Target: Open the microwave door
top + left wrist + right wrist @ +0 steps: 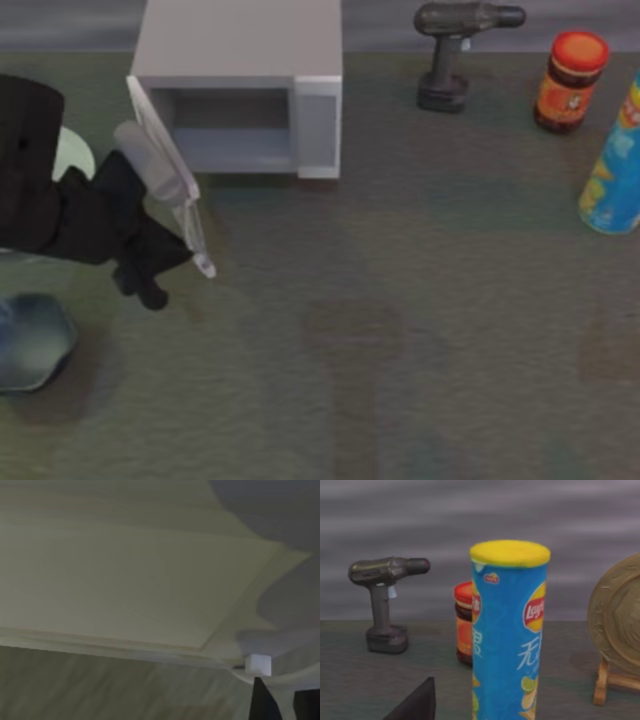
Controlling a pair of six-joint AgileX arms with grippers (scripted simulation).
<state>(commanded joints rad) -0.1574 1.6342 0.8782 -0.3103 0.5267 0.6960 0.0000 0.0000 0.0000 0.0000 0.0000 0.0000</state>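
The silver-grey microwave (240, 40) stands at the back left of the table, its control panel (318, 125) at the front's right. The microwave door (165, 165) is swung far out toward the left front, and the bare cavity (230, 125) shows. My left gripper (160, 275) is at the door's free end, slightly open beside it. In the left wrist view the pale door (125, 580) fills the frame, and my left gripper (285, 705) sits just below a small white block (258, 664). My right gripper (420, 702) shows only as a dark tip; it is outside the top view.
A dark drill (455, 50), a red-lidded jar (570, 80) and a blue chips can (615, 170) stand at the back right. A blue-grey bowl (35, 340) lies at the front left. The right wrist view adds a brass disc on a stand (617, 625).
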